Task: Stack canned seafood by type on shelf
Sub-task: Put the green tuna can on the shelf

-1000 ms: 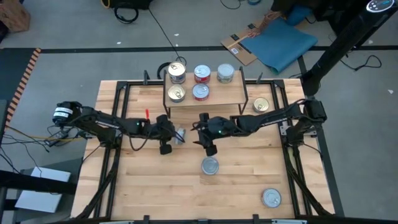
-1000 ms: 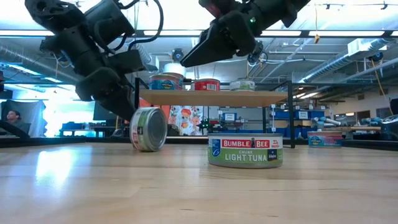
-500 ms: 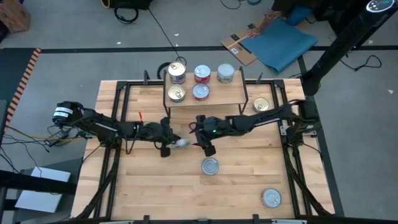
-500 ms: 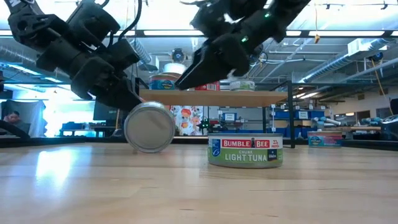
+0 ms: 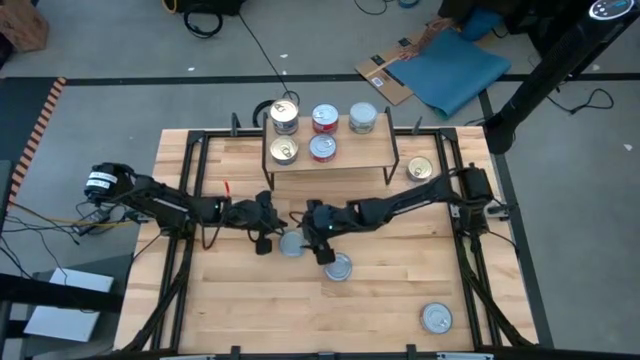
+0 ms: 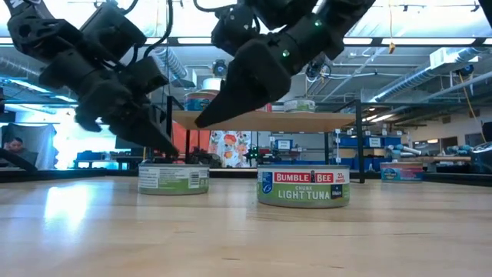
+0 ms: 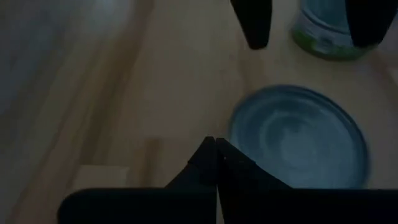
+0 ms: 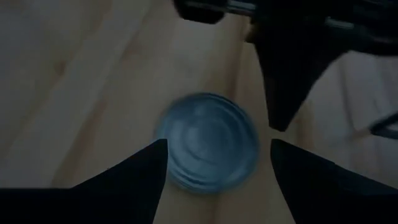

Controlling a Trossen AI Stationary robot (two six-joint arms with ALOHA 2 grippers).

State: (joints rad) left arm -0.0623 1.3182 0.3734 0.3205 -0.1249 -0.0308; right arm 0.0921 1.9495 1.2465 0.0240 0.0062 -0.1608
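A silver-topped tin (image 5: 291, 244) is seen lying flat on the tabletop (image 5: 230, 310) in front of the shelf (image 5: 330, 166) — flanked by the left gripper (image 5: 270, 236), its fingers pressed together and empty, and the right gripper (image 5: 312, 243), spread wide just above it — with another tin (image 5: 338, 267) nearby.

Beyond the far right corner of the wooden bench (image 5: 250, 300) we see a blue mat (image 5: 462, 72) on the grey floor (image 5: 100, 40), overlapping flattened cardboard (image 5: 385, 75). Black cables (image 5: 210, 15) lie near the floor's far edge. Striped tape (image 5: 42, 118) runs along the left.
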